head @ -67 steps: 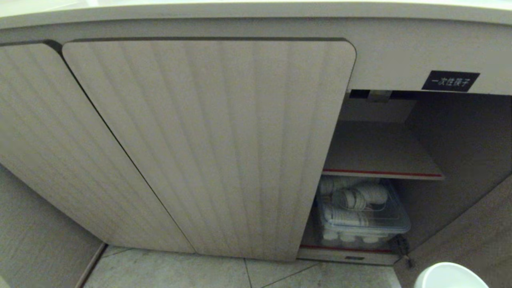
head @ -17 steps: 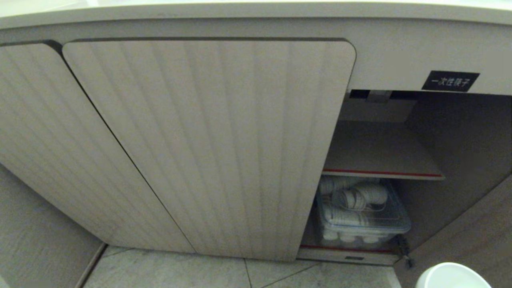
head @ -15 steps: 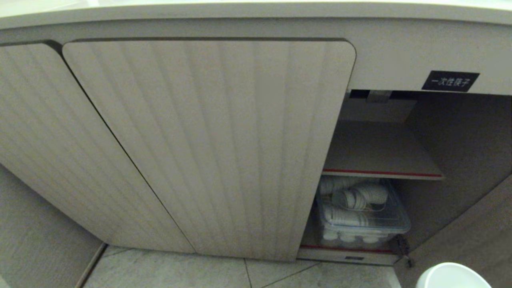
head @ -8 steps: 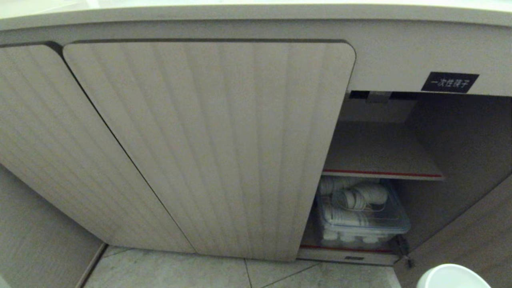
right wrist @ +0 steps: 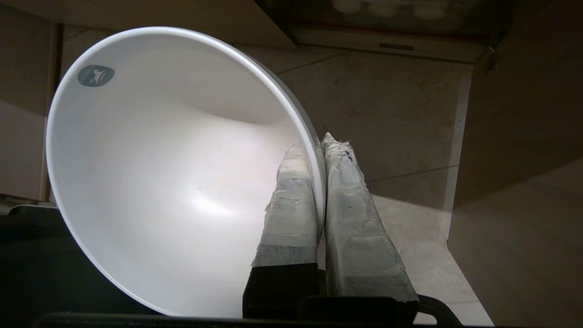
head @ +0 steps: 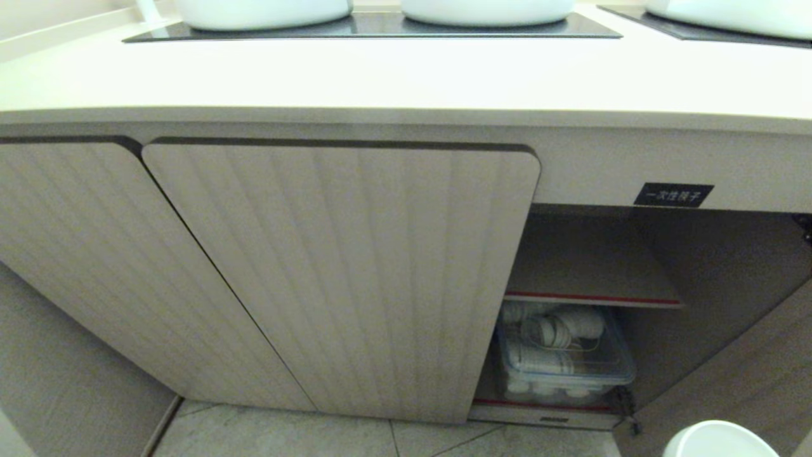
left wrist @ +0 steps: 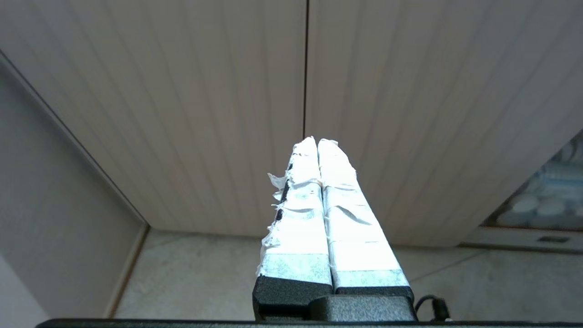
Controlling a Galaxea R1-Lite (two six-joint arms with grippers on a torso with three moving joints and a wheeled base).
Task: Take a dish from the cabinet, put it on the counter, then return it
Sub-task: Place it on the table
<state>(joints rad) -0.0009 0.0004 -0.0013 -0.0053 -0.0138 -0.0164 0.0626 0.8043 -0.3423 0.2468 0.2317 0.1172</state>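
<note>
White and plain, the dish (right wrist: 173,173) is pinched at its rim by the right gripper (right wrist: 321,143), one taped finger inside the bowl and one outside. In the head view its rim (head: 720,439) shows low and in front of the cabinet (head: 342,273), below the open right compartment. That compartment holds a bare shelf (head: 590,266) and, under it, a clear bin (head: 564,355) of what look like stacked white cups. Above the cabinet runs the counter (head: 406,82), with a black label (head: 674,194) just beneath its edge. The left gripper (left wrist: 317,142), fingers pressed together and empty, faces the cabinet's closed fluted doors.
</note>
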